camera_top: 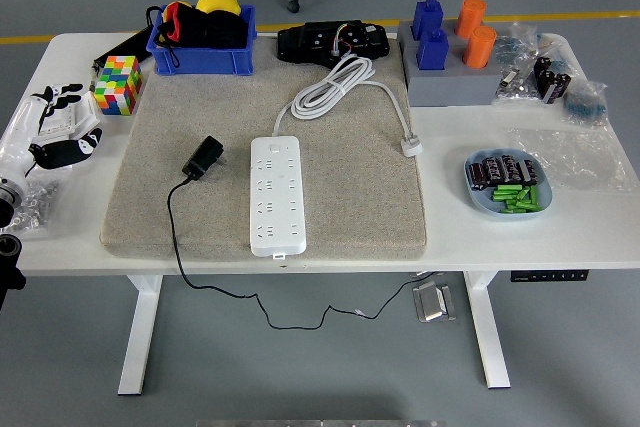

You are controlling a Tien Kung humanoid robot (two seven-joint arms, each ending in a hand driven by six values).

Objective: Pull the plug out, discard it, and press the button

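On the mat (150, 217), unplugged black plug (204, 157) lies beside power strip (277, 194); left hand (57, 131) seemingly loose, empty.

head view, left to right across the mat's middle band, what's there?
left hand → black plug → white power strip → white cord's plug → blue dish
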